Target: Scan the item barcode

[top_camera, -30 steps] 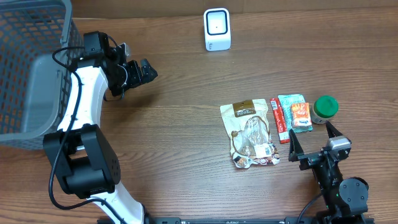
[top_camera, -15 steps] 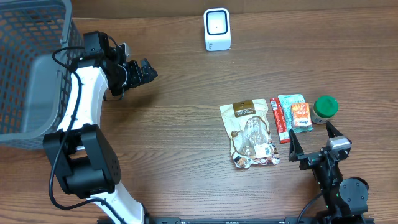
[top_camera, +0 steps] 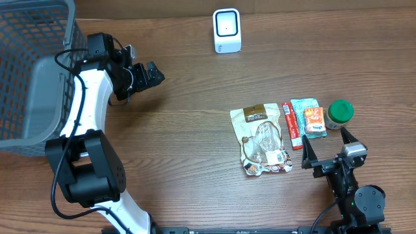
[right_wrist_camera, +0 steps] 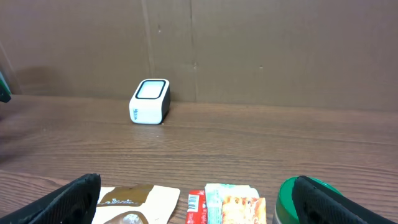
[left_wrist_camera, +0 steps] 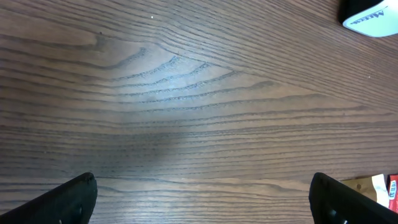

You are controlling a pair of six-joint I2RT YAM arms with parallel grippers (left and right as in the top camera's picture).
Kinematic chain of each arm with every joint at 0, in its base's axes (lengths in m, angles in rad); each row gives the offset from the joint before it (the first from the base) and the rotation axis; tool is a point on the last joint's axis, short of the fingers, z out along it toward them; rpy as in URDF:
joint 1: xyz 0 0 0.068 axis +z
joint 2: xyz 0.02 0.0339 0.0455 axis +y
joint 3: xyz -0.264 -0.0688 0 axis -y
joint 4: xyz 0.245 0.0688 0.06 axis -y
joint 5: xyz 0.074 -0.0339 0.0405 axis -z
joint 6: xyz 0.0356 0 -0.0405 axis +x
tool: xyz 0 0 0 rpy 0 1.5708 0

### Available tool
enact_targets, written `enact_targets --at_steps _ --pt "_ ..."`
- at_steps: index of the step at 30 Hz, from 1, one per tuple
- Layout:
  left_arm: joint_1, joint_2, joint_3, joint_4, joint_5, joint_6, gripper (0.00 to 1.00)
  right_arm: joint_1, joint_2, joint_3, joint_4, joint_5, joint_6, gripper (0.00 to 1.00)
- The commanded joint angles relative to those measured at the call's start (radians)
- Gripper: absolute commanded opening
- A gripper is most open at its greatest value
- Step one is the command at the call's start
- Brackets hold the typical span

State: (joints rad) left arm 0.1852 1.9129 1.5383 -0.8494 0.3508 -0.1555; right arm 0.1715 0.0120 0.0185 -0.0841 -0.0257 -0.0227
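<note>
Brown wood-grain counter is seen from overhead, and a brown cardboard wall is seen behind it in the right wrist view. At 12 o'clock of the overhead view, near the far edge, a white scanner is stood upright, well apart from everything else. At 9 to 10 o'clock a grey wire basket is placed at the counter's edge.

The items are gathered at 3 to 4 o'clock. A tan snack pouch is laid flat, and a narrow red packet is laid just beside it on its 3 o'clock side. A teal packet is set next to that, with a small orange packet lying on it. A green-lidded jar is stood upright at the 3 o'clock end of the row. None of them is gripped.

The left tool is poised over bare wood at 10 o'clock, between basket and scanner, with its jaws spread wide and empty. Only a corner of the scanner and the edges of the pouch and red packet are caught in its wrist view. The right tool is positioned at 5 o'clock, near the jar and packets. Its jaws are likewise spread apart and empty, and it is pointed across the row of items toward the scanner.
</note>
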Motion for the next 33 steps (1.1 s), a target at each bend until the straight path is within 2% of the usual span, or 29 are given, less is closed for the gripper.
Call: enact_targets --at_steps 1,5,11,20,26,33 --pt "-0.005 0.006 0.021 0.001 -0.004 -0.009 1.00 -0.005 -0.008 -0.011 0.000 0.008 -0.004 1.00" --pt "-0.008 -0.002 0.021 0.000 -0.004 -0.009 1.00 -0.005 -0.008 -0.011 0.000 0.008 -0.004 1.00" --pt "-0.016 -0.137 0.021 0.000 -0.004 -0.009 1.00 -0.005 -0.008 -0.011 0.000 0.008 -0.004 1.00" --pt "-0.016 -0.496 0.021 0.000 -0.004 -0.009 1.00 -0.005 -0.008 -0.011 0.000 0.008 -0.004 1.00" --pt "-0.016 -0.817 0.021 0.000 -0.003 -0.009 1.00 -0.005 -0.008 -0.011 0.000 0.008 -0.004 1.00" --pt "-0.016 -1.034 0.021 -0.002 -0.003 -0.009 1.00 -0.005 -0.008 -0.011 0.000 0.008 -0.004 1.00"
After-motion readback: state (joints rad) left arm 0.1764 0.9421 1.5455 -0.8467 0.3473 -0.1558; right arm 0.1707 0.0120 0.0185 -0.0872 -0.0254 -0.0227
